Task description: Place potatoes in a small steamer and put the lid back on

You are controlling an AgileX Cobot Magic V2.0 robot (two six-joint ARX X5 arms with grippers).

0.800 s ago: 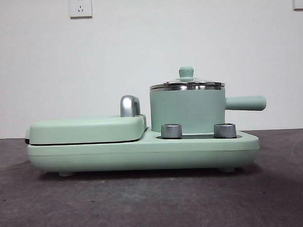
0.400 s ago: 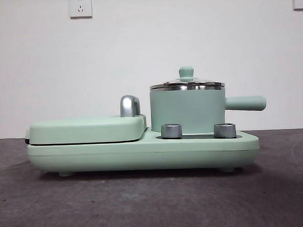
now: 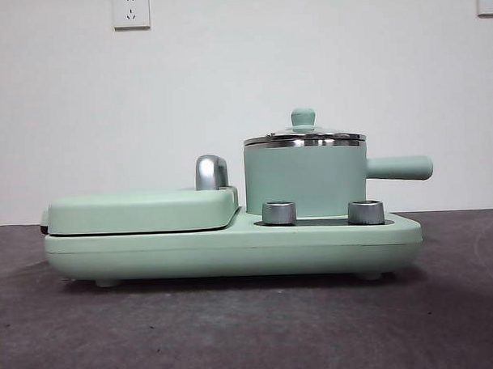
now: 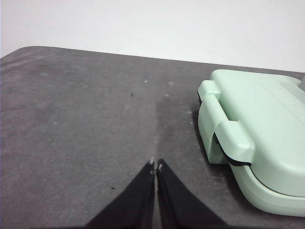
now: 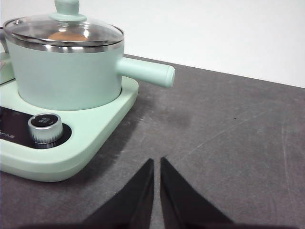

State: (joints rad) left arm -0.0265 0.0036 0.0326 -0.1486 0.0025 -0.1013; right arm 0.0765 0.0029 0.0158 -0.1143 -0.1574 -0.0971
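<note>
The lid (image 5: 64, 29) sits on the small steamer (image 5: 66, 71), upper left of the right wrist frame; an orange potato (image 5: 64, 36) shows through the glass. Right gripper (image 5: 157, 164), clenched and empty, is nearer. Left gripper (image 4: 156, 167), likewise clenched, waits beside the griddle cover (image 4: 257, 129).

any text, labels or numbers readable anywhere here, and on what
No text can be read in full.
White print on the black control panel of the mint appliance base, beside the knob: cut off by the picture's edge and too blurred to read.
Marks on top of that knob: too small to read.
Griddle cover: a faint embossed outline, no legible words.
Wall sockets: no readable lettering.
</note>
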